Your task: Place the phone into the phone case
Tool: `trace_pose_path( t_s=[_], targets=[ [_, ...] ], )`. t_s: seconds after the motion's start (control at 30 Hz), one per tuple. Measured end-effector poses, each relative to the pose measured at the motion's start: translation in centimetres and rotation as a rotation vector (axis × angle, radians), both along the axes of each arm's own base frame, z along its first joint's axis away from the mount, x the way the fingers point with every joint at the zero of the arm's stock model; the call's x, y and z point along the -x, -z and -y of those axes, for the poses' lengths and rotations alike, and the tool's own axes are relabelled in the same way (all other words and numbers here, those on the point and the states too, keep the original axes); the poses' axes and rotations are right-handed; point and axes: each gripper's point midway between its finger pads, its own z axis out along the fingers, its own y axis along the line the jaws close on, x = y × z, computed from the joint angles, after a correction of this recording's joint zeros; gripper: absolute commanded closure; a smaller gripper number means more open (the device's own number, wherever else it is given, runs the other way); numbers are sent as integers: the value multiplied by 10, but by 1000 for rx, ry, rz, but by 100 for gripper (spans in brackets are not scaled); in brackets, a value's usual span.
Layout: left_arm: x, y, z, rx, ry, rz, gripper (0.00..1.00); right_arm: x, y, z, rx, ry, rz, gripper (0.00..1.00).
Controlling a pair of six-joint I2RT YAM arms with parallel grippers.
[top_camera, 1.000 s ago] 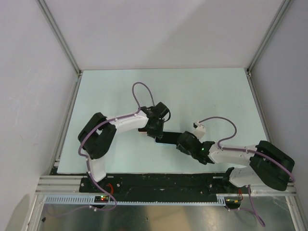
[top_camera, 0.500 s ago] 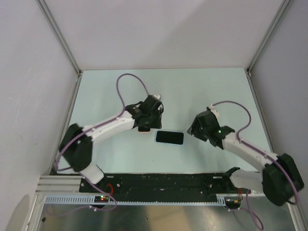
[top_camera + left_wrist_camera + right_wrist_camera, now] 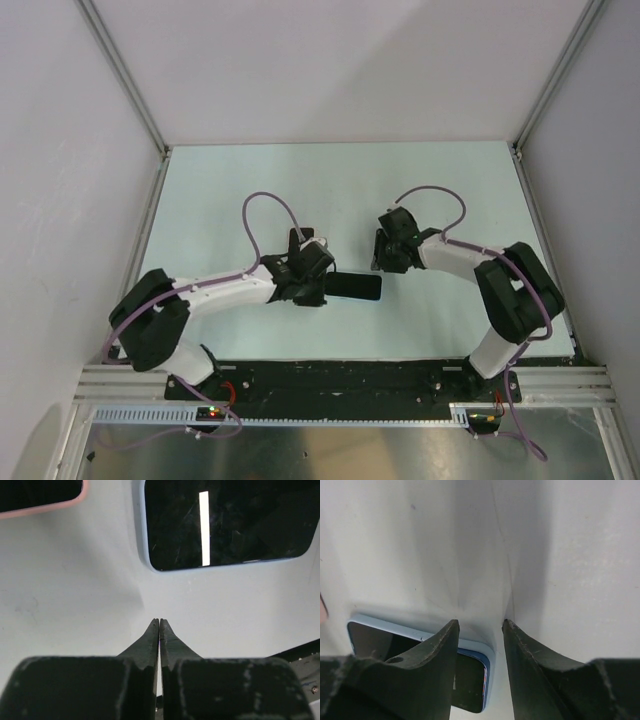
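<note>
Lying flat on the table, the phone sits between the two grippers, another, pink-rimmed phone just beside it. Left gripper is pinched closed on nothing; right gripper gapes above the phone's corner. A shove could skid the phone askew, missing the case.

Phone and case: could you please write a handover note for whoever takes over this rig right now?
Left pincer: shut, empty, tips just short of the phone.
Right pincer: open, empty, above one corner of the phone.
The phone lies flat on the table, screen up, blue rim showing.
The other, pink-rimmed phone lies apart from it, near the left pincer.
Done: both items laid out.
Left: seat the phone in the case.
</note>
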Motion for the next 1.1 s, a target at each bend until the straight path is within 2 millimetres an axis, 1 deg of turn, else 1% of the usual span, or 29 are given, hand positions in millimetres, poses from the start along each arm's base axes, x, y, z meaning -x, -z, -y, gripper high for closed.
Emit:
trace_pose_path(
  t_s=[0.07, 0.23, 0.37, 0.47, 0.6, 0.7, 0.73, 0.83, 0.9, 0.97, 1.1],
  targets=[
    [-1, 6, 2, 3, -12, -4, 98, 5, 6, -5, 18, -29, -10, 55],
    [-10, 18, 7, 6, -33, -8, 100, 14, 4, -22, 47, -96, 17, 55],
    [-19, 34, 4, -12, -62, -33, 100, 18, 4, -23, 56, -91, 42, 55],
    [-30, 34, 5, -9, -78, -42, 100, 29, 4, -17, 44, -74, 47, 55],
    [-40, 35, 6, -24, -80, -66, 100, 52, 4, -9, 31, -58, 36, 54],
    [-59, 34, 11, -24, -87, -62, 100, 72, 5, -5, 23, -54, 19, 53],
    [-67, 34, 14, -20, -91, -55, 100, 80, 5, -5, 14, -56, 10, 52],
    [-89, 32, 27, -1, -83, -22, 100, 96, 5, -5, -7, -58, -10, 49],
    [-100, 31, 34, 9, -78, -3, 100, 101, 3, -3, -19, -52, -19, 47],
    [-104, 31, 37, 16, -70, 10, 100, 103, -2, -2, -29, -42, -20, 45],
    [-103, 29, 36, 22, -65, 22, 100, 107, -20, -1, -72, -28, 16, 43]
  ],
)
